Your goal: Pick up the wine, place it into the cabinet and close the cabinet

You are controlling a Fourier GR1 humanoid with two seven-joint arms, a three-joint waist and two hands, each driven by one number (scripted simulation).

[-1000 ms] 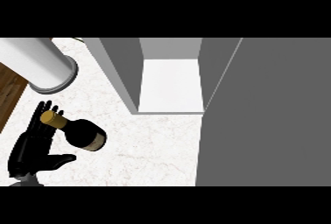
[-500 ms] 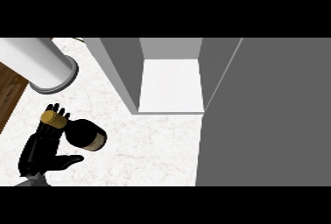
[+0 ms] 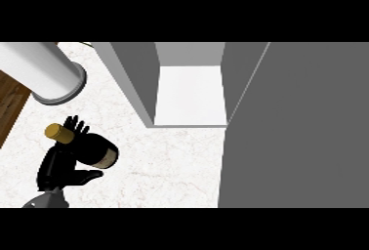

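1. Compared with one second earlier, the wine bottle (image 3: 88,147) is seen essentially in the same place, and the left hand (image 3: 61,163) has been drawn closer about it.
2. The bottle stands on the marble counter (image 3: 166,171), not yet held, at the 8 o'clock part of the view; the fingers are still open and extended behind its neck and the thumb is extended at 5 o'clock below it.
3. The right hand is not shown.
4. The step in hand is judged to be the reach to grasp the bottle; the open cabinet (image 3: 189,95) lies toward 2 o'clock from the bottle.
5. For a clean placement, the bottle would best be raised clear of the counter, swung past the cabinet's left wall (image 3: 133,78), and set upright well inside on the white shelf.
6. The bottle is shown with a gold-capped neck (image 3: 57,132), black glass and a tan label band (image 3: 108,157).
7. A white cylinder (image 3: 45,71) lies at 11 o'clock and should be avoided.
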